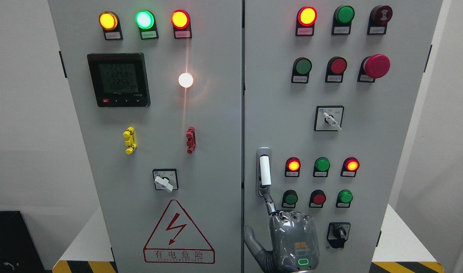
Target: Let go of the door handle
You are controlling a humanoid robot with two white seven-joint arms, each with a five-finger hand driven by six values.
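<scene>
The door handle [265, 170] is a white upright lever in a silver plate on the left edge of the right cabinet door [368, 144]. My right hand [292, 242] comes up from the bottom edge just below it, its grey back facing me. The index finger [269, 203] points straight up and its tip reaches the lower end of the handle plate. The thumb [252, 237] is spread out to the left, away from the handle. Nothing is clasped in the hand and the lever stands free. The other fingers are folded behind the knuckles. The left arm does not show.
Lit and unlit round lamps and push buttons [322, 165] sit right of the handle, with a black rotary switch [338, 233] beside my hand. The left door [148, 227] carries a meter [118, 79], a white selector switch [165, 182] and a warning triangle [178, 235].
</scene>
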